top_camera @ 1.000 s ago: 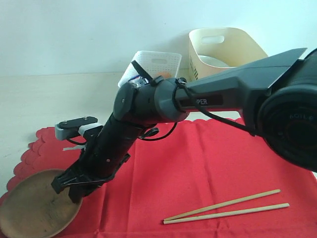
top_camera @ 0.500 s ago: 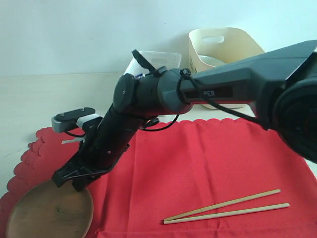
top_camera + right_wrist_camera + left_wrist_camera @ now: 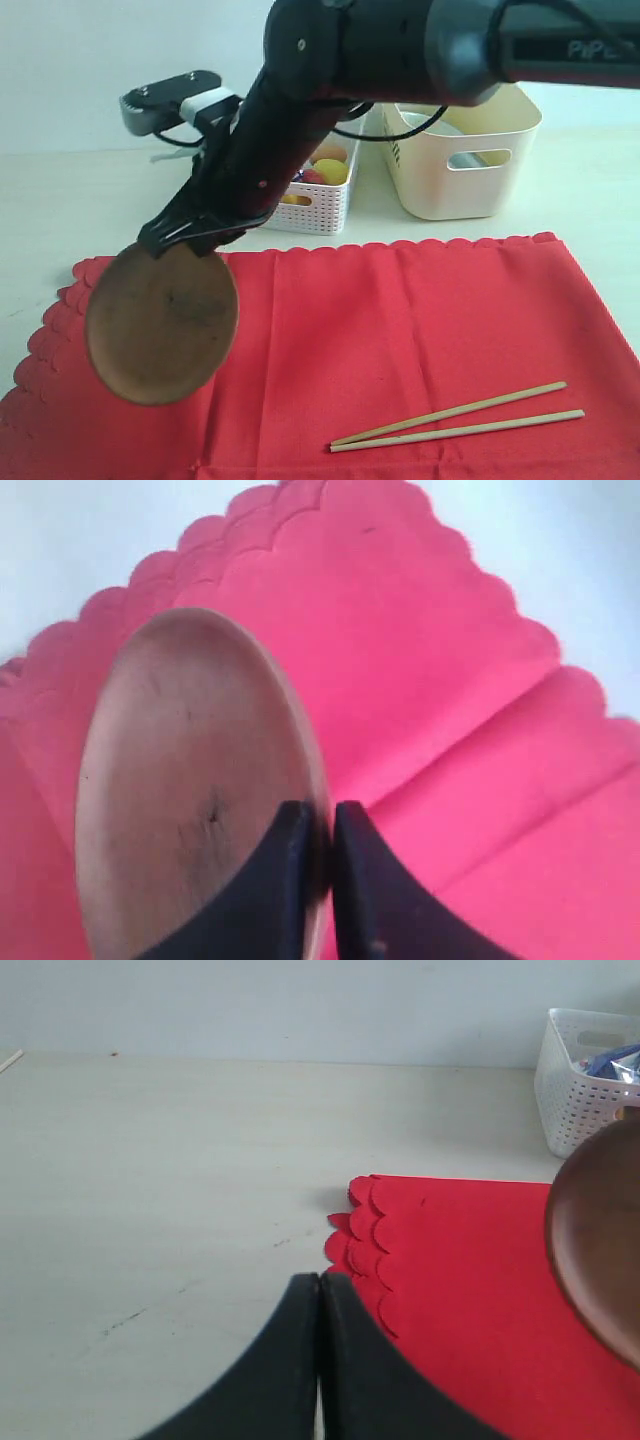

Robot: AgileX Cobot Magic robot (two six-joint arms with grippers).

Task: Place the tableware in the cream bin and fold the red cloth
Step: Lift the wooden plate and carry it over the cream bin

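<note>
Round brown wooden plate (image 3: pixel 162 322) — matte, faintly scuffed — hangs on edge above the scalloped end of the red cloth (image 3: pixel 400 320), its upper rim pinched between the narrow jaws of the right gripper (image 3: pixel 188 238). The left gripper (image 3: pixel 320 1295) is pressed together, empty, over the table (image 3: pixel 150 1160) beside the cloth.

The right arm (image 3: pixel 330 60) hides much of the white basket (image 3: pixel 322 205); the left wrist view crops the plate (image 3: pixel 598 1235).
</note>
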